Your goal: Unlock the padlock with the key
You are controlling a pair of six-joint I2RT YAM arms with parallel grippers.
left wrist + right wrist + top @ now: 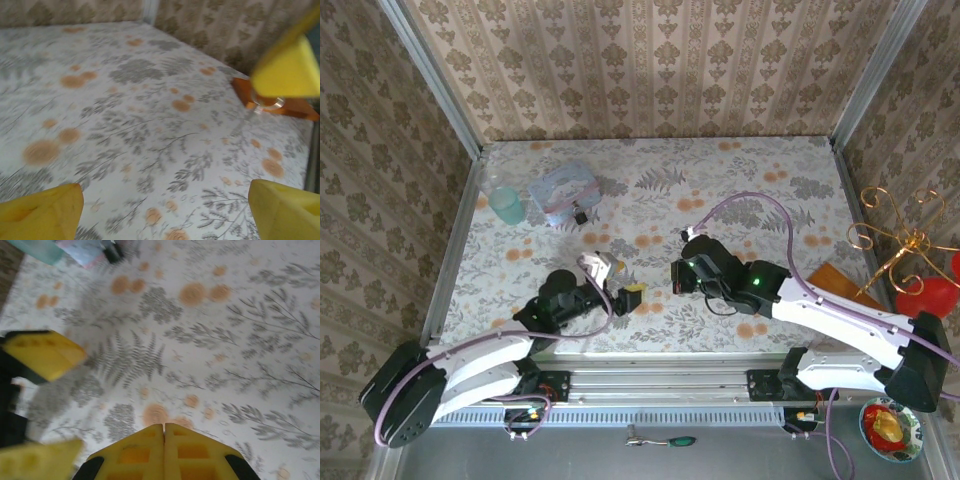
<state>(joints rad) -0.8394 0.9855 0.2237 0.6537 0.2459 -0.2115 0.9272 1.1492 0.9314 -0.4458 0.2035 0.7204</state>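
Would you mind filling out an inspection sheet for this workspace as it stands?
Surface: floral tablecloth, flat.
Job's things: padlock at the near corner of the clear bag.
Clutter: teal cup left of the bag.
End effectors: left end effector open, empty; right end effector shut on the key.
Cables: purple cable loops above the right arm.
Surroundings: patterned walls; gold wire ornament and wooden board at the right.

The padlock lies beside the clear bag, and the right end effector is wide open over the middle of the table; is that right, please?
Not quite: the right end effector is shut tight on the key, as the left wrist view shows. The rest stands: the padlock lies beside the clear bag, and that end effector is over the middle of the table.
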